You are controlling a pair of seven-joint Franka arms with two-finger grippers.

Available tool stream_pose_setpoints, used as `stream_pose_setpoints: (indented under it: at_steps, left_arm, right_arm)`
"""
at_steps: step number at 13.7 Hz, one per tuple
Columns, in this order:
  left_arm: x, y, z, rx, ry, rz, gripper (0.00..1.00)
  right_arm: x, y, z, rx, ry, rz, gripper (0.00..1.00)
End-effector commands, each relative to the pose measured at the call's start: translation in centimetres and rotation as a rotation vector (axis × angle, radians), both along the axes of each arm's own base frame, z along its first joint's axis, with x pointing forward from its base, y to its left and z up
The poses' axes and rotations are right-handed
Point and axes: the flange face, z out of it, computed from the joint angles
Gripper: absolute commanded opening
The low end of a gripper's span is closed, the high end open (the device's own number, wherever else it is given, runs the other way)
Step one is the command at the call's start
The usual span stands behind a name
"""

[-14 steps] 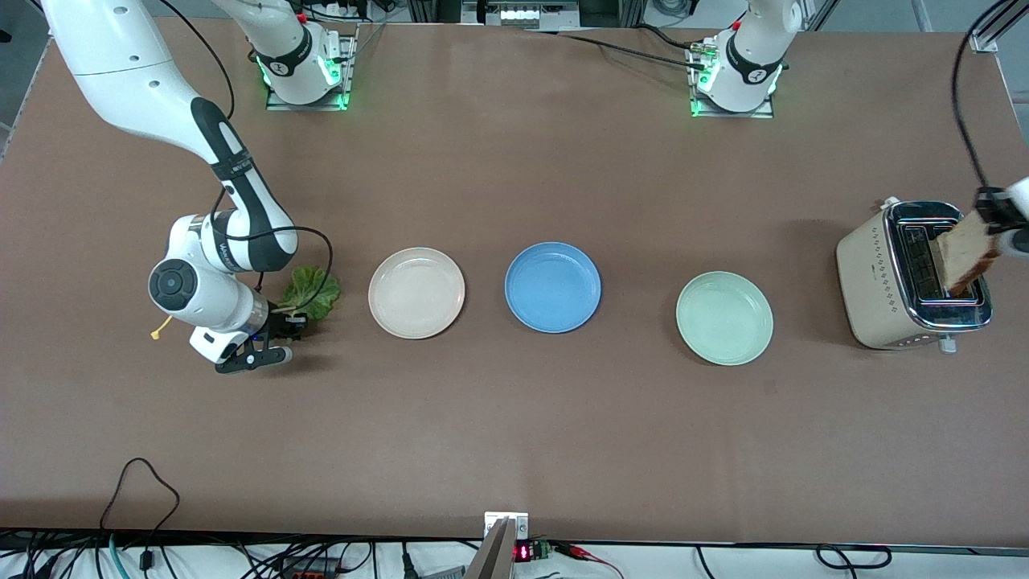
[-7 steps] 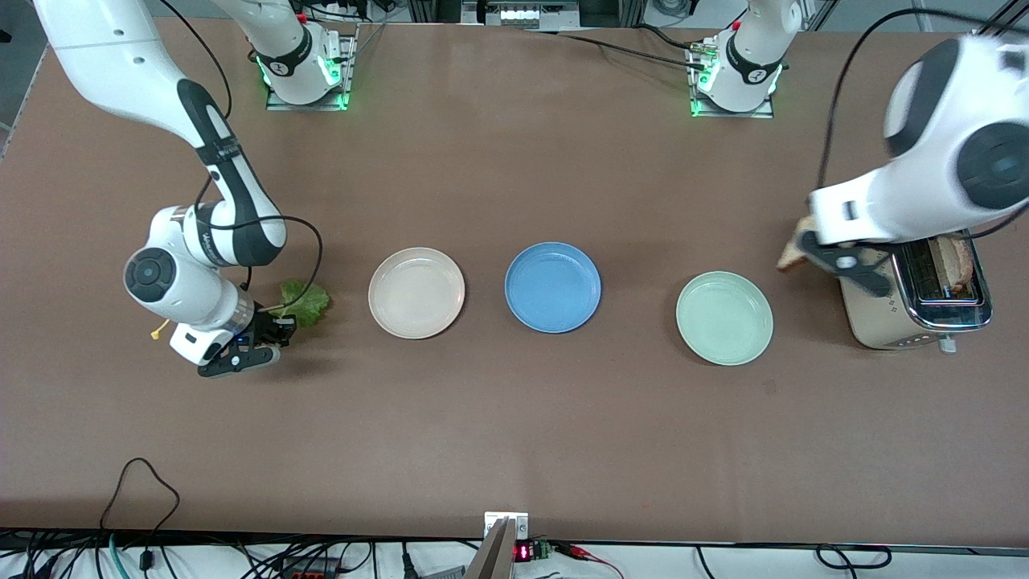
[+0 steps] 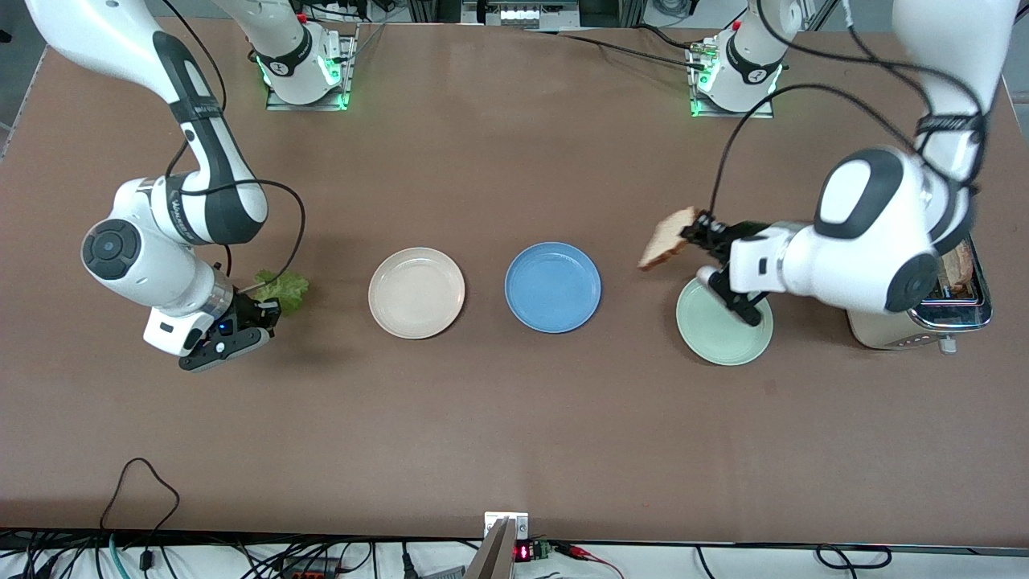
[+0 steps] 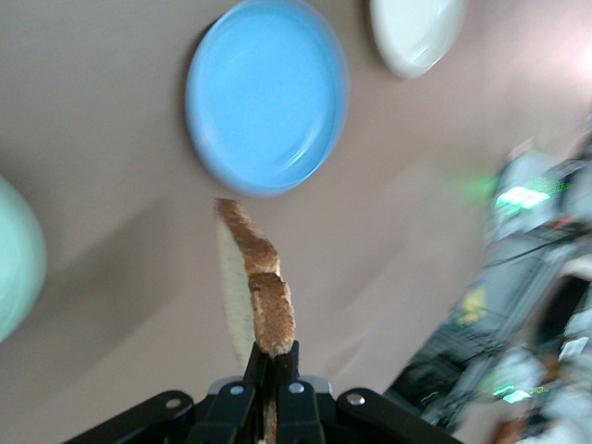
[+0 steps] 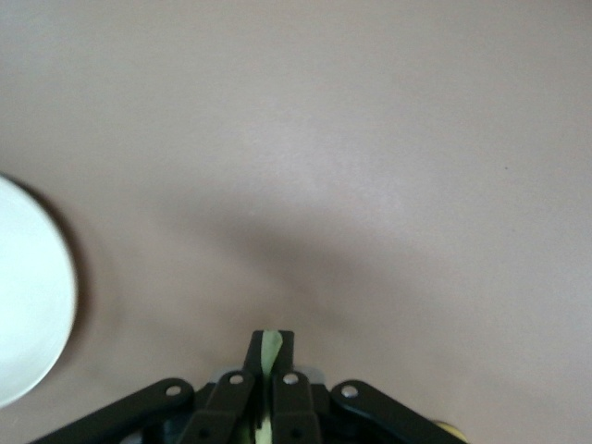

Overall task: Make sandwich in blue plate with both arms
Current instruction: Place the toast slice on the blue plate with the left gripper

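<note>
The blue plate (image 3: 553,287) sits empty at the table's middle; it also shows in the left wrist view (image 4: 266,94). My left gripper (image 3: 696,231) is shut on a bread slice (image 3: 666,239), holding it edge-up in the air over the table between the blue plate and the mint-green plate (image 3: 723,328); the slice's brown crust shows in the left wrist view (image 4: 262,291). My right gripper (image 3: 261,306) is shut on the lettuce leaf (image 3: 281,289) at the right arm's end, beside the cream plate (image 3: 416,292). A thin green strip of the leaf (image 5: 267,350) shows between its fingers. A second slice (image 3: 958,265) stands in the toaster.
The cream toaster (image 3: 916,310) stands at the left arm's end, partly hidden by the left arm. The mint-green plate lies partly under the left wrist. The cream plate's edge shows in the right wrist view (image 5: 28,296). Cables run along the table's near edge.
My left gripper lifted the bread slice out of the toaster and carried it toward the blue plate. My right gripper rose with the lettuce leaf.
</note>
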Motion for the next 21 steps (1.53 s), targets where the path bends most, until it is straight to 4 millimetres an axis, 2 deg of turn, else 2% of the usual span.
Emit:
stream_pose_setpoints:
  at_steps: [1,3,6,10,12,17,18,19,20,21]
  left_arm:
    - [-0.5,-3.4,-3.9,-0.101,0.017,0.123,0.00]
    - [-1.0,-7.1,-6.1,-0.157,0.006,0.193,0.00]
    - [-1.5,-10.5,-9.2,-0.260,-0.010,0.254,0.00]
    - [-2.4,-11.0,-13.5,-0.311,-0.036,0.249,0.00]
    - [-2.6,-11.3,-14.9,-0.340,-0.043,0.252,0.00]
    - [-3.0,-11.8,-15.6,-0.339,-0.037,0.259,0.02]
    - [-3.0,-11.8,-15.8,-0.338,-0.032,0.261,0.11]
    - [-3.1,-11.8,-16.4,-0.337,-0.024,0.263,0.31]
    - [-3.0,-11.4,-16.7,-0.330,-0.028,0.260,0.85]
    - [-2.7,-10.8,-16.6,-0.326,-0.031,0.265,1.00]
  right_arm:
    - [0.4,2.2,4.0,0.011,0.045,0.102,0.00]
    - [0.1,4.3,5.1,0.022,0.068,0.161,0.00]
    - [0.1,7.5,8.1,0.045,0.076,0.271,0.00]
    - [-1.2,12.7,9.7,0.116,0.073,0.377,0.00]
    - [-2.0,15.3,10.1,0.132,0.070,0.430,0.00]
    - [-4.4,21.5,10.7,0.148,0.057,0.530,0.00]
    - [-5.2,23.0,10.6,0.148,0.058,0.555,0.00]
    - [-5.6,24.2,10.8,0.149,0.049,0.570,0.00]
    - [-5.9,25.2,10.4,0.153,0.043,0.580,0.00]
    - [-5.8,25.8,9.8,0.162,0.031,0.578,0.00]
